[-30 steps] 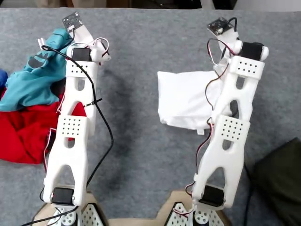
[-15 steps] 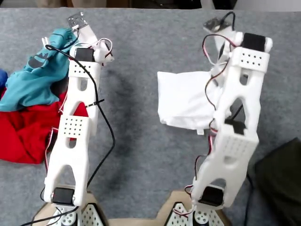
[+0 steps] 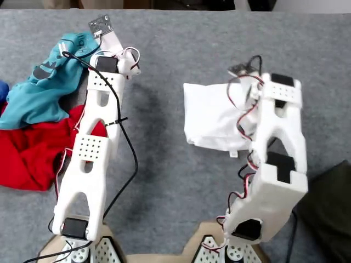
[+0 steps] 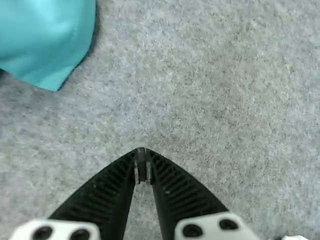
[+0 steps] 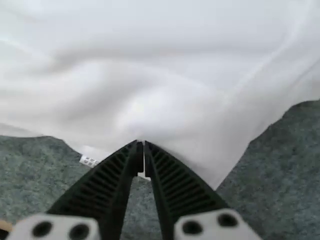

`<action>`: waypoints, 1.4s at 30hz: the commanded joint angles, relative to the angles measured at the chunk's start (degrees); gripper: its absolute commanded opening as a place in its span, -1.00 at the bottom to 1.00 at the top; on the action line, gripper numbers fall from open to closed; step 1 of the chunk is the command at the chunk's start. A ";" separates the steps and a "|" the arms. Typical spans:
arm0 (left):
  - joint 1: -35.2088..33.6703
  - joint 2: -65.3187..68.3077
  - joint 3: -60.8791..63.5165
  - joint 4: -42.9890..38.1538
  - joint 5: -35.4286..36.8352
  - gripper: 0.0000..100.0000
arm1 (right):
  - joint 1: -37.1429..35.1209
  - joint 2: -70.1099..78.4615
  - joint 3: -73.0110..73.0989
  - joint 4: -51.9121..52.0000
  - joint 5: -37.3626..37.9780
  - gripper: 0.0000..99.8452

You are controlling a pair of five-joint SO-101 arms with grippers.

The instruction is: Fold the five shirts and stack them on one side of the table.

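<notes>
A folded white shirt (image 3: 211,115) lies right of the table's middle. My right arm (image 3: 277,126) stands over its right part. In the right wrist view my right gripper (image 5: 140,150) is shut, its tips at the white shirt's (image 5: 150,75) hem beside a small label (image 5: 90,161). A crumpled teal shirt (image 3: 49,82) lies at the far left, on top of a red shirt (image 3: 30,150). My left arm (image 3: 101,98) runs along their right side. My left gripper (image 4: 141,165) is shut over bare carpet, with the teal shirt's (image 4: 45,35) edge a little way off.
A dark shirt (image 3: 326,208) lies at the near right edge. A bit of blue cloth (image 3: 3,90) shows at the left edge. Grey carpet (image 3: 164,55) covers the table, bare between the two arms and along the far side.
My right arm has pulled back toward the near side, so its wrist now hangs over the white shirt. My left arm's wrist has swung slightly right. The shirts have not moved.
</notes>
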 commanded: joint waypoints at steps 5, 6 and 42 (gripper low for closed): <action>0.97 -1.19 -2.02 0.18 -0.53 -0.96 | 8.04 0.04 0.84 -7.47 4.84 -0.95; 1.14 -1.27 -2.02 0.18 -0.53 -0.96 | 8.48 0.57 0.40 -8.09 5.01 -0.95; 23.38 -0.84 3.52 -1.41 -0.53 -0.96 | 4.79 32.66 -49.89 -5.45 5.36 -0.95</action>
